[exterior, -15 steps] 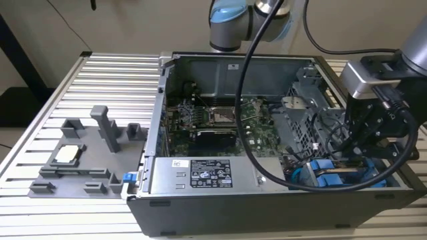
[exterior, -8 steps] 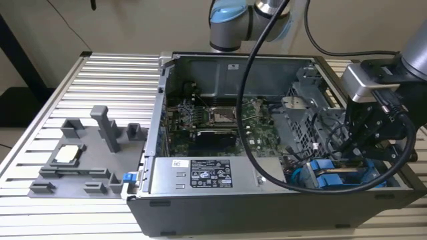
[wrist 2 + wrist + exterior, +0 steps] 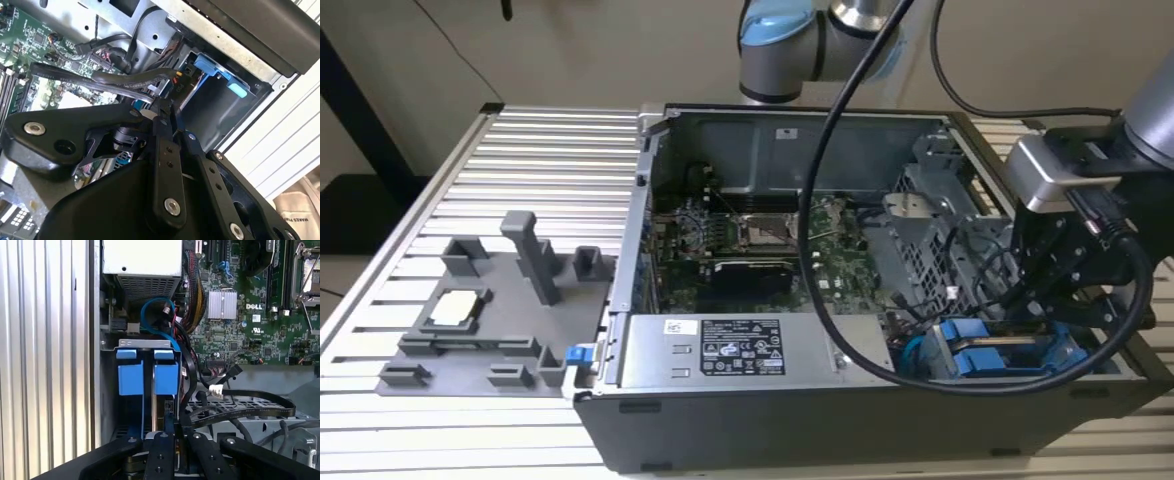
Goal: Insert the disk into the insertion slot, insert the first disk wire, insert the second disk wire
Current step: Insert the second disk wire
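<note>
First wrist view has the gripper [image 3: 172, 432] low over the drive bay, fingers [image 3: 161, 455] drawn narrow, apparently pinching a black wire [image 3: 240, 410] at the disk's [image 3: 159, 412] end. That disk, by its blue tabs [image 3: 147, 372], already sits down in the slot [image 3: 144, 344], at the case's [image 3: 761, 420] front corner beside the power supply [image 3: 720, 350]. So, as I judge it, insertion is done and wiring is under way; whether either connector is seated, I can't tell.

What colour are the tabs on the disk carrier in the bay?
Bright blue; the disk carrier's tabs show best in the first wrist view.
</note>
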`<state>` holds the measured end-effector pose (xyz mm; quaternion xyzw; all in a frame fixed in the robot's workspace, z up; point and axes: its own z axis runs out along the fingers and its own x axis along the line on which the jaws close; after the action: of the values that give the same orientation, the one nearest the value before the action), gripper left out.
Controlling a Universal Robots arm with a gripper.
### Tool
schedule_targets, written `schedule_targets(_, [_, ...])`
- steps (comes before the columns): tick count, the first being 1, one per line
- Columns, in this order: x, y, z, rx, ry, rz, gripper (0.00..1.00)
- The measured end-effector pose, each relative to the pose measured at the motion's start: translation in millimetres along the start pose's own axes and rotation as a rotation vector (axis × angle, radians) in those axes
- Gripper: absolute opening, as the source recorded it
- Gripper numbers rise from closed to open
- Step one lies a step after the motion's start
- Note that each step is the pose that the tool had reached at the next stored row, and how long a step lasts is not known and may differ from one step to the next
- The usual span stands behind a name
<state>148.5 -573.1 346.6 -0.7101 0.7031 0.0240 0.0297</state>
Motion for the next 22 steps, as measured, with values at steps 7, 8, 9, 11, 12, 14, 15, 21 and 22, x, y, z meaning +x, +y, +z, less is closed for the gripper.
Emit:
schedule_targets(7, [0.9,-0.2,3.8,0.0000,0.0001,0.000,0.16])
schedule_targets(8, [1.0,-0.2,4.2,0.0000,0.0001,0.000,0.16])
schedule_targets(9, [1.0,-0.2,4.5,0.0000,0.0002,0.000,0.16])
schedule_targets(11, [1.1,-0.2,5.3,0.0000,0.0000,0.000,0.16])
schedule_targets(12, [1.2,-0.2,5.7,0.0000,0.0000,0.000,0.16])
schedule_targets(14, [1.3,-0.2,6.7,0.0000,-0.0001,0.000,0.16])
schedule_targets(15, [1.3,-0.2,7.2,0.0000,0.0001,0.000,0.16])
schedule_targets(21, [1.8,-0.2,10.8,0.0000,0.0005,0.000,0.16])
schedule_targets(22, [1.9,-0.2,11.6,0.0000,-0.0006,0.000,0.16])
